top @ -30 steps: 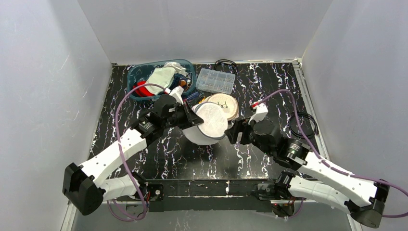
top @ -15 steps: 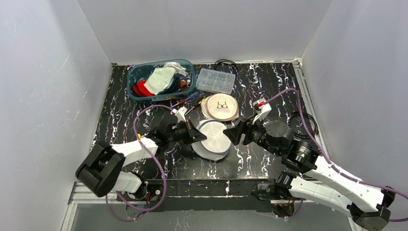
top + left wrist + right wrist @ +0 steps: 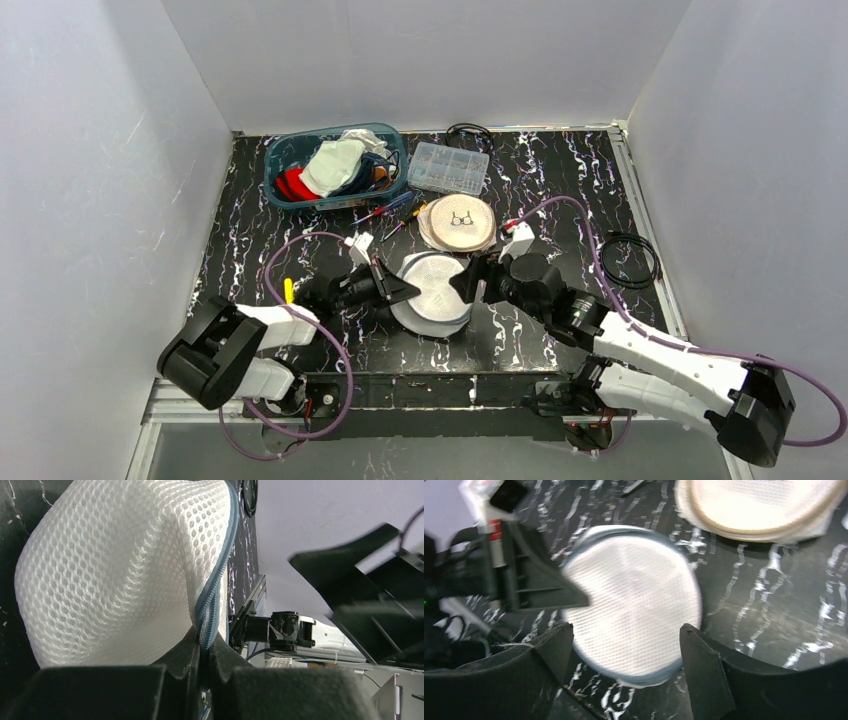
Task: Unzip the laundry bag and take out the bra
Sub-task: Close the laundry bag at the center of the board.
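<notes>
- The laundry bag (image 3: 432, 295), a round white mesh disc, lies on the black marbled surface (image 3: 560, 190). It sits toward 6 o'clock from the surface's middle, between the two arms.
- A blue zipper (image 3: 216, 580) runs along the bag's rim. What is inside cannot be made out through the mesh.
- The left jaws meet the bag at its 9 o'clock edge.
- In the left wrist view their fingers (image 3: 184, 652) are pressed together on the rim, pinching the zipper band and the mesh beside it.
- From that pinch the mesh bulges away as a dome, and the zipper climbs toward 12 o'clock in that view.
- The right jaws sit just at the bag's 3 o'clock edge in the top view, facing the left jaws across the disc.
- They are spread wide: in the right wrist view the two fingers (image 3: 704, 665) stand well apart, and the bag shows in the gap between them.
- Whether either right finger touches the rim cannot be told.
- In the right wrist view the left jaws show as a black wedge with its tip against the bag's 9 o'clock edge.
- A second, tan-rimmed mesh disc (image 3: 460, 222) lies near the bag at about 1 o'clock.
- A teal basket (image 3: 270, 170) of clothes stands at 11 o'clock.
- A clear compartment box (image 3: 449, 167) sits just beside the basket, at 12 o'clock from the bag.
</notes>
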Robot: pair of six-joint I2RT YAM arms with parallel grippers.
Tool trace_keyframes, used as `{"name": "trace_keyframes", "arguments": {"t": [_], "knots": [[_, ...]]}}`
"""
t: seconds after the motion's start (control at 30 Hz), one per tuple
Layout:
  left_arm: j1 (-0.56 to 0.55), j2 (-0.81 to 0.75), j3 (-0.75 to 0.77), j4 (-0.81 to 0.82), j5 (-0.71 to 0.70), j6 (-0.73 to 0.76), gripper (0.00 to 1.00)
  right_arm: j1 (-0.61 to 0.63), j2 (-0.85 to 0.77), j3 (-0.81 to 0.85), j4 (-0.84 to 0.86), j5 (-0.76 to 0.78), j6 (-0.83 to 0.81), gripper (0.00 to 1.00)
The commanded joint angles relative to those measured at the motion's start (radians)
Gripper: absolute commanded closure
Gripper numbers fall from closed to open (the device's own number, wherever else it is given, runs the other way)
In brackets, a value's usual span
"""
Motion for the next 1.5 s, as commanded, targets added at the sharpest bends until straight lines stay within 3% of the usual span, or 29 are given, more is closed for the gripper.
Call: {"name": "trace_keyframes", "arguments": {"t": [0.0,0.07,0.17,0.37,0.47,0.57,0.63,0.73,0.9,1.07,1.2,1.47], "knots": [[0.005,-0.095,-0.020,0.046,0.007,0.012,1.00,-0.125,-0.011,-0.084,0.099,-0.075,0.082,0.12],[0.005,-0.133,-0.022,0.046,0.010,0.009,1.00,-0.204,-0.017,-0.148,0.168,-0.218,0.131,0.03],[0.006,-0.164,-0.018,0.046,0.016,0.003,1.00,-0.289,-0.019,-0.270,0.350,-0.428,0.229,0.01],[0.005,-0.180,-0.006,0.046,0.025,-0.007,1.00,-0.330,0.025,-0.409,0.680,-0.546,0.411,0.02],[0.005,-0.169,-0.002,0.047,0.026,-0.008,1.00,-0.330,0.075,-0.432,0.777,-0.560,0.449,0.12],[0.005,-0.161,-0.003,0.047,0.028,-0.010,1.00,-0.331,0.116,-0.443,0.845,-0.562,0.472,0.40],[0.005,-0.164,-0.007,0.046,0.024,-0.013,1.00,-0.331,0.117,-0.433,0.828,-0.553,0.457,0.56],[0.005,-0.174,-0.011,0.046,0.022,-0.018,1.00,-0.331,0.071,-0.381,0.706,-0.542,0.389,0.73],[0.005,-0.183,-0.003,0.011,0.016,-0.025,1.00,-0.331,-0.037,-0.209,0.288,-0.485,0.199,0.89],[0.002,-0.185,0.019,-0.200,-0.081,0.051,1.00,-0.330,-0.031,-0.119,0.021,-0.367,0.084,0.94],[0.002,-0.125,0.011,-0.292,-0.201,0.068,1.00,-0.331,0.004,-0.180,0.053,-0.320,0.076,0.95],[-0.013,0.094,0.076,-0.326,-0.238,0.105,1.00,-0.331,0.144,-0.262,0.179,-0.289,0.070,0.95]]}}
